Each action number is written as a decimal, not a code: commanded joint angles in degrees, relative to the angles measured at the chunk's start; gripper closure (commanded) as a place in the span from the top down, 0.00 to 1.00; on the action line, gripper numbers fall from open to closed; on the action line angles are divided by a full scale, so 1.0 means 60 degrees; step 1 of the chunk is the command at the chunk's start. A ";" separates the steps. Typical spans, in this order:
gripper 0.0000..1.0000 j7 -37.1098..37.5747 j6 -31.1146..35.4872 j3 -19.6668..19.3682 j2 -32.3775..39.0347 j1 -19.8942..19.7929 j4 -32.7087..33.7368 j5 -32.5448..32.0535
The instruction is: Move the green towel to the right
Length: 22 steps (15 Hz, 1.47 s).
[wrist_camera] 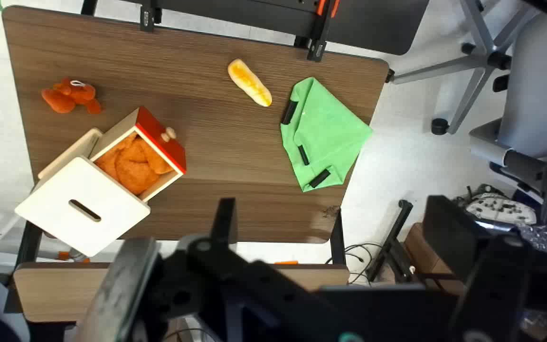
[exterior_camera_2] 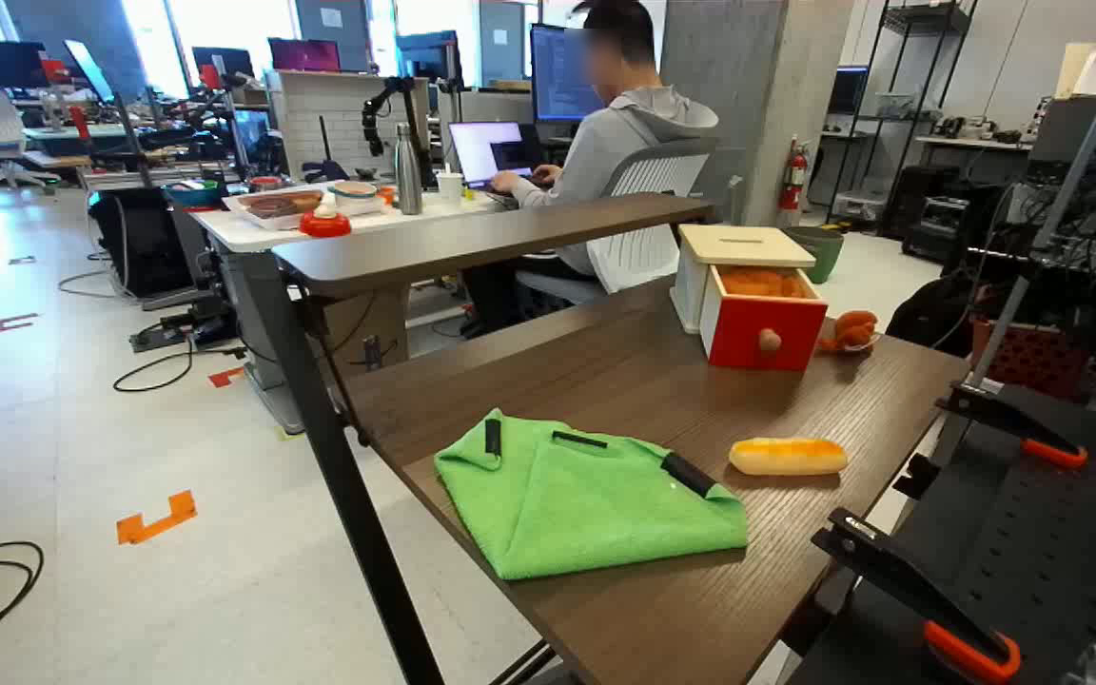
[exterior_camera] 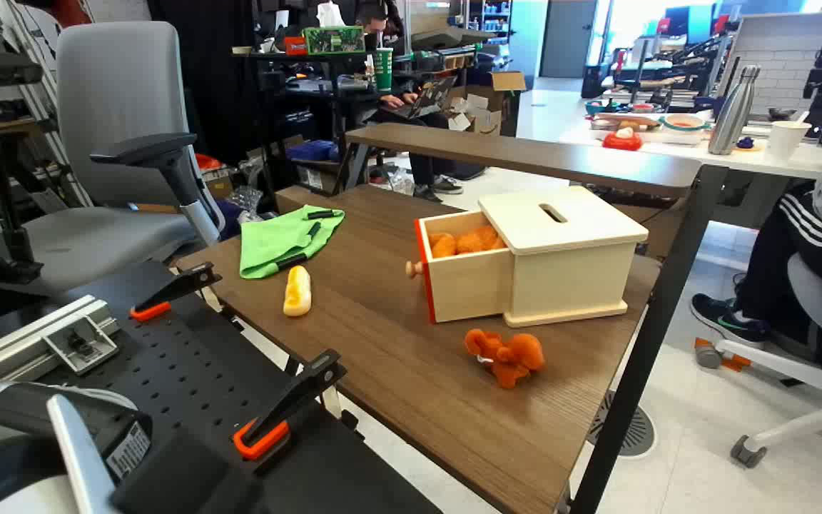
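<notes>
Orange in colour, a plush toy lay at the left end of the desk as seen in the wrist view, a white loop showing on it. Near it stood a pale wooden box, its top pierced by an elongated slot. The drawer, red-fronted and fitted with a round knob, stood extended and contained orange plush; the number of pieces could not be established. Farther right, a cream-and-yellow roll rested at a slant, near the green towel but apart from it. The green towel lay folded and creased close to the right end of the desk, one corner reaching the edge; three black strips were noted on it. Both exterior views placed it well apart from the box, with the roll just beside it. Across the lower part of the wrist view, the gripper stood with its fingers widely parted and held nothing. Farthest right, a grey chair was observed beyond the desk.
</notes>
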 commanded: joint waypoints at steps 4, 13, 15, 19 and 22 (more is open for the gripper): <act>1.00 -0.0055 -0.0018 0.0065 0.0007 -0.0094 0.0030 0.0060; 1.00 -0.0406 0.0516 -0.0001 0.0159 0.0131 -0.0540 0.0207; 1.00 -0.0580 0.0718 0.0067 0.0410 0.0269 -0.0895 0.0222; 1.00 -0.0611 0.1388 0.0426 0.1329 0.0607 -0.1568 0.0166; 1.00 -0.0465 0.2370 0.0772 0.2478 0.0896 -0.1687 0.0248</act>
